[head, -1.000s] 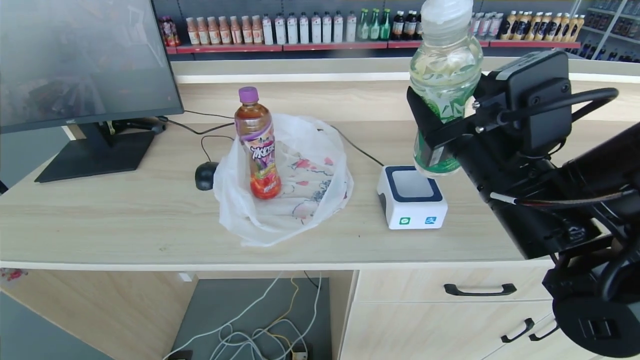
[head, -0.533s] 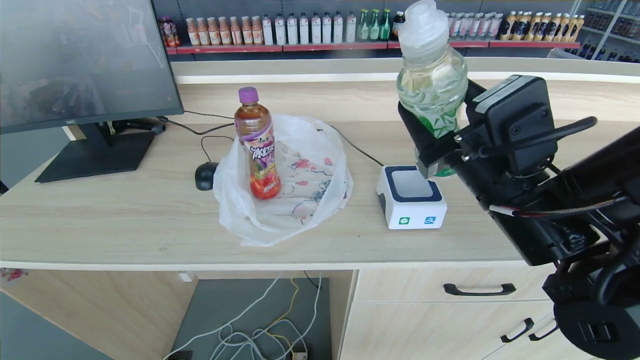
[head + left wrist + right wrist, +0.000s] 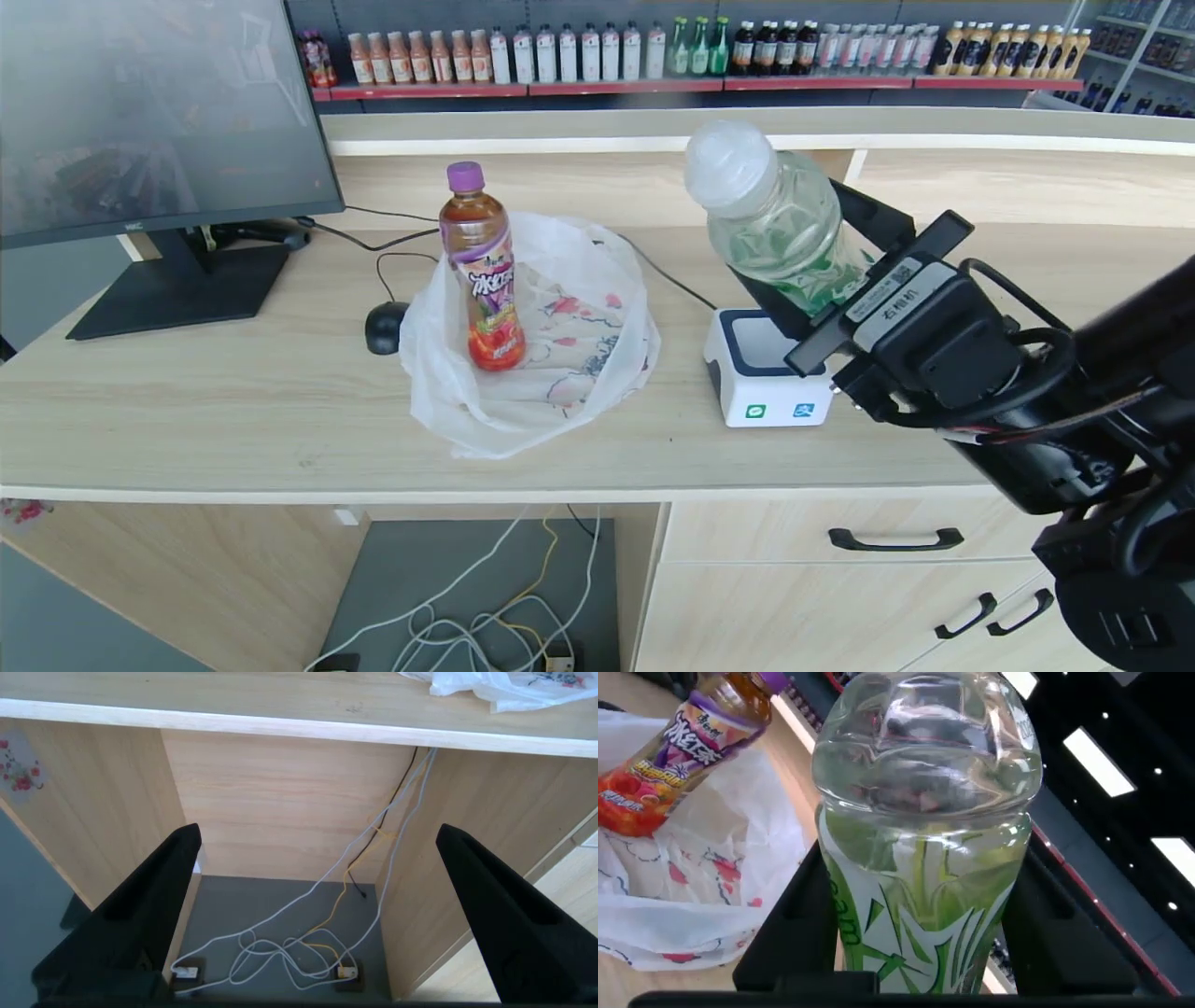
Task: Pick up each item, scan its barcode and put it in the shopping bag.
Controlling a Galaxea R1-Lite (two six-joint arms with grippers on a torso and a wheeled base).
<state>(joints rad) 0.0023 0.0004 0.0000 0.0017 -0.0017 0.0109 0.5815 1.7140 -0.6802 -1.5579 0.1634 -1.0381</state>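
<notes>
Scan step on. Right gripper [image 3: 814,273] clamped round green-label bottle [image 3: 775,224]. Bottle tilted, cap leaning toward bag side, body well above scanner [image 3: 770,385] window; not touching. Next move, I reckon: turn label so barcode faces window, then carry across to shopping bag [image 3: 579,373] and lower in beside purple-cap bottle [image 3: 481,271], which stands upright inside. Left gripper [image 3: 318,840] spread wide, holding nothing, hanging low in front of tabletop [image 3: 233,401] edge. Count: two bottles, one scanner, one bag. One bottle bagged, one in hand.
</notes>
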